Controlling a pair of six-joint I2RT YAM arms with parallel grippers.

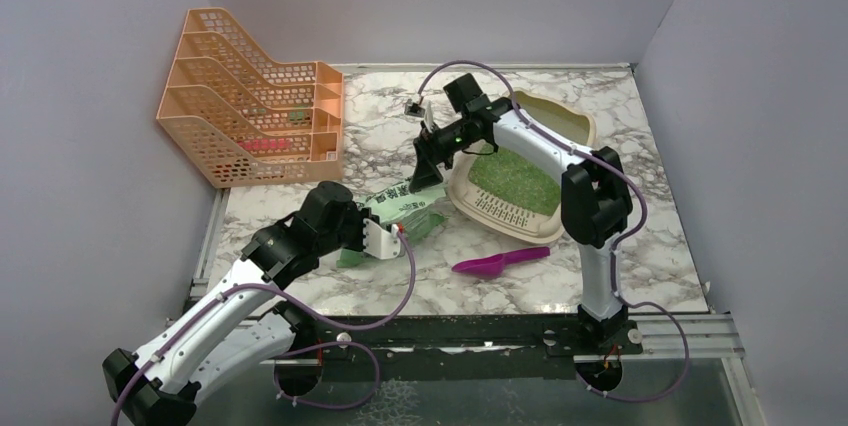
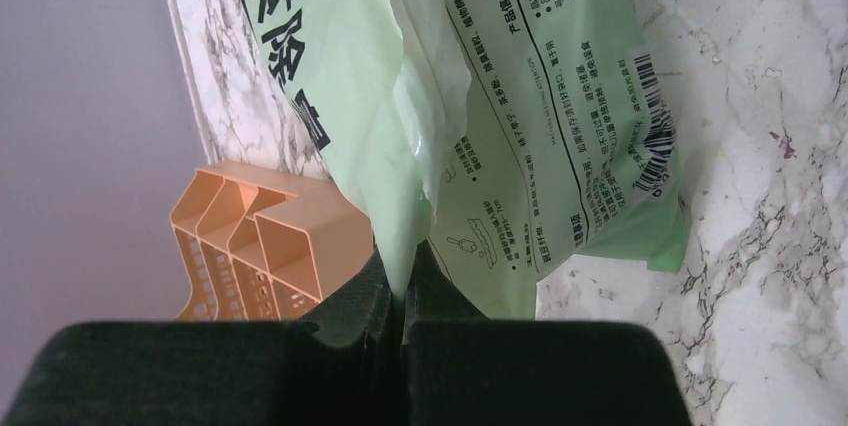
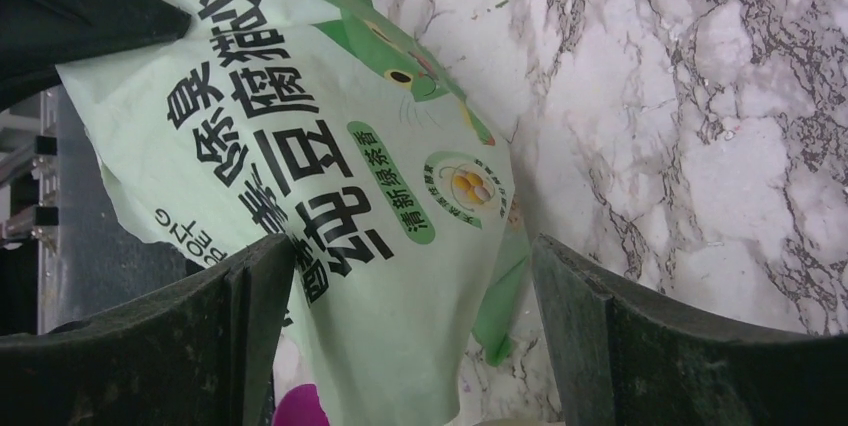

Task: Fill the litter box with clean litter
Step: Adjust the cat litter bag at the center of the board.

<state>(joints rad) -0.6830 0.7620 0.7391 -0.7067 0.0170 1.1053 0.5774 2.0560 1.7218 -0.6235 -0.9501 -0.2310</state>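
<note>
Closest to the lens in your left wrist view, the left hand (image 2: pixel 405 296) is clenched on a folded edge of the litter bag (image 2: pixel 520 96), its two dark fingers (image 2: pixel 350 306) pressed together with only the thin film between them. You see the bag as soft pale-green plastic with dark print and a barcode, creased and held up above the marble tabletop (image 1: pixel 660 246). From overhead, the bag (image 1: pixel 405 208) is between the two hands, just left of the litter box (image 1: pixel 575 126).

Your right hand (image 3: pixel 412 251) is released: its fingers (image 3: pixel 250 296) stand wide apart, with the printed end of the bag (image 3: pixel 330 176) passing between them.

You find the litter box, a beige rounded tray with a slotted lip toward the near side, at the centre-right of the tabletop. A layer of clean litter (image 1: pixel 515 181), bright green and fine-grained, covers its floor. A magenta scoop (image 1: pixel 500 263) lies just in front of the tray, apart from it. An orange mesh file rack (image 1: pixel 255 96) stands at the far left.
</note>
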